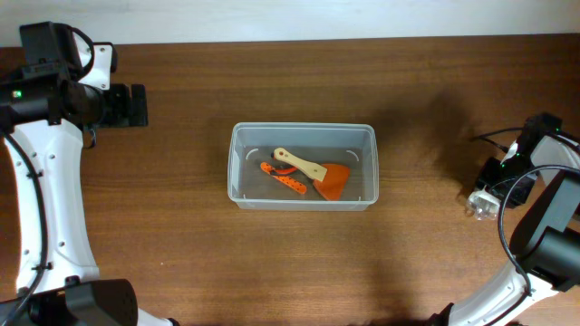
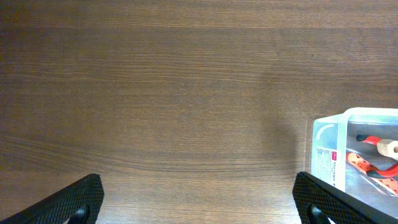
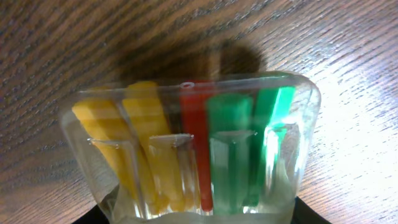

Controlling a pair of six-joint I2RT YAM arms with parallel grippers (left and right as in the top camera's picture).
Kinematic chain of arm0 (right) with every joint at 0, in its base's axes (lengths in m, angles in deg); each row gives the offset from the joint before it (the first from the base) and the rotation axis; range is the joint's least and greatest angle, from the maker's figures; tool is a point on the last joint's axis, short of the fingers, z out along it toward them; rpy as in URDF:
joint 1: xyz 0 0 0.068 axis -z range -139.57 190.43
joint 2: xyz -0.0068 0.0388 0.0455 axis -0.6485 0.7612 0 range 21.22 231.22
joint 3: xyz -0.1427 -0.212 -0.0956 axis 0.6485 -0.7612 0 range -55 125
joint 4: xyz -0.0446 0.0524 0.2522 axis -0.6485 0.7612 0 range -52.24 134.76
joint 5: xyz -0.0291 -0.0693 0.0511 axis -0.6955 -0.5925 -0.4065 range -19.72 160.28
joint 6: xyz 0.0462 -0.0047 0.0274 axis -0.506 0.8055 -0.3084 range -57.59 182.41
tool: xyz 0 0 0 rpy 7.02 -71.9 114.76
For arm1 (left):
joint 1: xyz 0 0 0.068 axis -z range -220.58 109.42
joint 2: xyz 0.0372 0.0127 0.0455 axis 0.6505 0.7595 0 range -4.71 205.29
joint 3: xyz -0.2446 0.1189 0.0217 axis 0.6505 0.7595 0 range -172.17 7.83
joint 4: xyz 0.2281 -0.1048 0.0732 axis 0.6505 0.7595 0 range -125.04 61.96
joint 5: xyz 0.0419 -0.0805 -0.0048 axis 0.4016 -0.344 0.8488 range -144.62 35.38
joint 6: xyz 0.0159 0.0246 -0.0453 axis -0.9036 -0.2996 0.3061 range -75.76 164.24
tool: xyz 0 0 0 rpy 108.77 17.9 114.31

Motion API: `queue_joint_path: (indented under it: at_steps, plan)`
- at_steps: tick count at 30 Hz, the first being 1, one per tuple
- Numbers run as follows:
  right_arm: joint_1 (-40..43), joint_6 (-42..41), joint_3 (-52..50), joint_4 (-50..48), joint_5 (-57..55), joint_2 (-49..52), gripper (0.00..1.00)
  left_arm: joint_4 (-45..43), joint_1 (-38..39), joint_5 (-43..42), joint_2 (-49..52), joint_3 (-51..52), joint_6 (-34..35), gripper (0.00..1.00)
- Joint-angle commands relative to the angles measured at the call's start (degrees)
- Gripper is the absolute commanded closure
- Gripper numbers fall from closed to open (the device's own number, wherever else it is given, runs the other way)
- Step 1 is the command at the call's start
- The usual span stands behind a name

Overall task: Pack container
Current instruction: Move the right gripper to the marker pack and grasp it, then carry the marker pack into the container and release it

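now the container (image 1: 299, 205) sits mid-way along the table (image 1: 181, 244), an orange spatula (image 1: 319, 174) inside. left jaws hang released at far left, likely idle. right jaws seem clenched on a clear case (image 3: 193, 149) of yellow, red and green sticks, probably to pack next. the container's end label (image 2: 328, 163) is too small to read.

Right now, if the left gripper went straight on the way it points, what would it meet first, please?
Probably the table top. The left gripper is open and faces bare table. The container sits off to its right, seemingly outside that line, though depth is hard to judge.
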Motion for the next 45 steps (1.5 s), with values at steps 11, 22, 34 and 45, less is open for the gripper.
queue_joint_path:
  at_steps: [11,22,34,45]
  plan:
    - [0.2,-0.2,1.4,2.5,2.7,3.5,0.96,0.2,-0.2,-0.9,0.2,0.1,0.7,0.01]
    - [-4.4,1.5,21.5,16.2,2.8,0.6,0.96,0.2,-0.2,-0.9,0.2,0.1,0.7,0.01]
    - [-30.5,38.5,50.4,31.7,15.2,-0.6,0.96,0.2,-0.2,-0.9,0.2,0.1,0.7,0.01]
    - [-50.1,59.8,46.7,32.7,9.9,4.0,0.96,0.2,-0.2,-0.9,0.2,0.1,0.7,0.01]
